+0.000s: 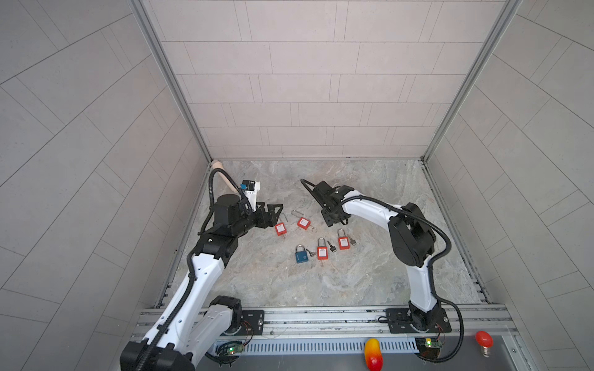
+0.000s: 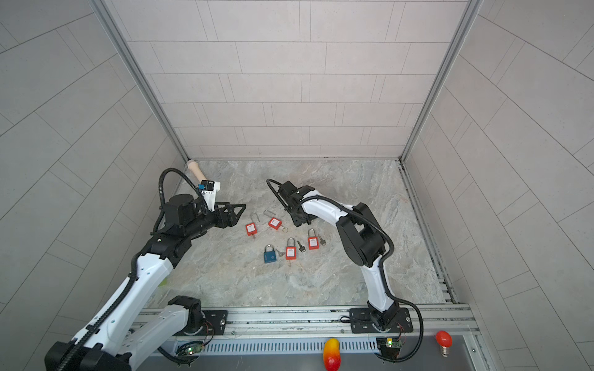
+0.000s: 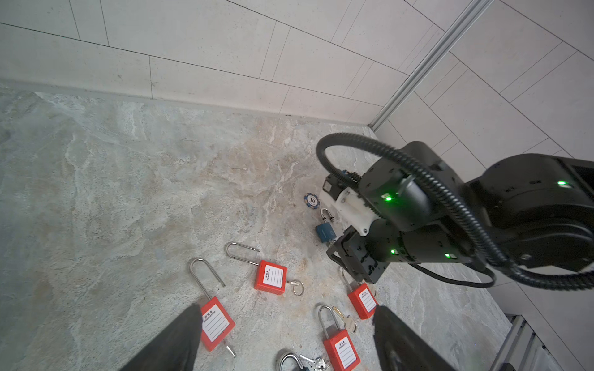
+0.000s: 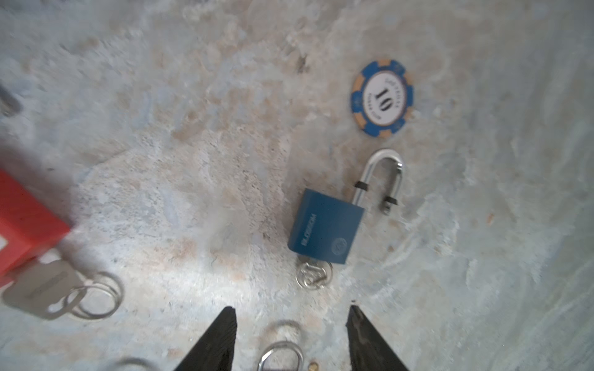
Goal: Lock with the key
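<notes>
An open red lock (image 3: 217,322), key (image 3: 230,350) in its base, lies at the left of the cluster on the table (image 3: 128,192), and a second red lock (image 3: 271,277), also open, is just right of it. The left gripper (image 3: 286,309) hangs over the first, jaws wide and empty. Farther right an open blue lock (image 4: 324,225), a key ring (image 4: 313,274) at its base, lies near a chip (image 4: 382,98), just beyond the right gripper (image 4: 292,309) — its jaws stand apart, apparently holding nothing, though that view is blurred.

Red padlocks (image 1: 322,252), blue padlock (image 4: 324,226), blue chip (image 4: 382,98), seemingly orange-notched; grey veined tabletop (image 1: 353,282)
</notes>
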Action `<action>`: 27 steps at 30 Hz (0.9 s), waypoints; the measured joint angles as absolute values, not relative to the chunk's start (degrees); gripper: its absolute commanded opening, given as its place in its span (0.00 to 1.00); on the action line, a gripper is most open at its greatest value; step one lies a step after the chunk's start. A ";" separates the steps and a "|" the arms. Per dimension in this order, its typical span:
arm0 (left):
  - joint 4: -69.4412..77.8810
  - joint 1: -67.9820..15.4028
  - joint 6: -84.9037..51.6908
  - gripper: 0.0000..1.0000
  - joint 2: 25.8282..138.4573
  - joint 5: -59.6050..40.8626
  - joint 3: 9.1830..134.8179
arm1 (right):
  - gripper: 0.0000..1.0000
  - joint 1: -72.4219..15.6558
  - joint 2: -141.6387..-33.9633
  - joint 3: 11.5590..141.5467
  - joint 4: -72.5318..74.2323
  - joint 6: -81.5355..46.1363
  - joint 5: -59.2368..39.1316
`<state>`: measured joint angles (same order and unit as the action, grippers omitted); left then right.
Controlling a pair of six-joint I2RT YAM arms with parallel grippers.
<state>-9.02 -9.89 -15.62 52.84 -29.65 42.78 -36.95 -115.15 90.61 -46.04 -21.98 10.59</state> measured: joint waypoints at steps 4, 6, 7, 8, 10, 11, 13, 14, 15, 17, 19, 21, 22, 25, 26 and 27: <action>-8.03 -9.91 -15.97 0.88 53.01 -30.02 42.78 | 0.62 -36.23 -113.65 90.30 -45.21 -24.56 10.83; -7.90 -9.98 -16.03 0.88 53.01 -30.22 42.78 | 0.62 -35.57 -115.13 91.24 -45.41 -26.04 10.57; -7.92 -10.04 -16.01 0.88 53.01 -30.24 42.78 | 0.63 -35.27 -116.11 91.96 -45.43 -26.61 10.31; -7.92 -10.07 -16.01 0.88 53.01 -30.24 42.78 | 0.63 -34.96 -117.47 92.97 -45.45 -27.24 9.89; -7.97 -10.13 -15.86 0.88 52.95 -30.24 42.78 | 0.63 -34.50 -120.18 95.11 -45.47 -28.56 9.28; -8.01 -10.13 -15.79 0.88 52.88 -30.22 42.78 | 0.63 -34.28 -121.45 96.05 -45.54 -29.15 9.04; -8.16 -10.13 -15.55 0.88 52.62 -30.17 42.78 | 0.63 -33.91 -123.50 97.62 -45.76 -30.37 8.84; -8.27 -10.15 -15.42 0.89 52.40 -30.15 42.78 | 0.63 -33.65 -124.22 98.17 -45.80 -30.98 8.71; -8.43 -10.15 -15.38 0.89 52.18 -30.15 42.78 | 0.62 -33.45 -124.75 98.50 -45.98 -31.55 8.62; -8.49 -10.15 -15.25 0.89 51.72 -30.02 42.78 | 0.62 -33.04 -125.27 98.80 -46.19 -32.62 8.49; -8.54 -10.15 -15.00 0.89 51.46 -29.91 42.78 | 0.60 -32.58 -125.43 98.83 -46.33 -33.56 8.19; -8.54 -10.15 -14.90 0.89 51.40 -29.78 42.78 | 0.58 -31.99 -125.71 98.85 -46.26 -34.11 7.92; -8.58 -10.15 -14.90 0.89 51.42 -29.76 42.78 | 0.58 -31.73 -125.99 98.91 -46.30 -34.22 7.86; -8.71 -10.15 -14.90 0.89 51.44 -29.74 42.78 | 0.55 -31.16 -126.76 99.55 -46.15 -34.17 7.77; -8.73 -10.15 -14.90 0.89 51.46 -29.74 42.78 | 0.55 -31.00 -126.89 99.66 -46.06 -34.17 7.68; -8.78 -10.15 -14.90 0.89 51.48 -29.74 42.78 | 0.55 -30.87 -126.93 99.66 -45.95 -34.15 7.64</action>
<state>-8.78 -10.15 -14.90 51.48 -29.74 42.78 -30.87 -126.93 99.66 -45.95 -34.15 7.64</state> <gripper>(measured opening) 0.886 0.550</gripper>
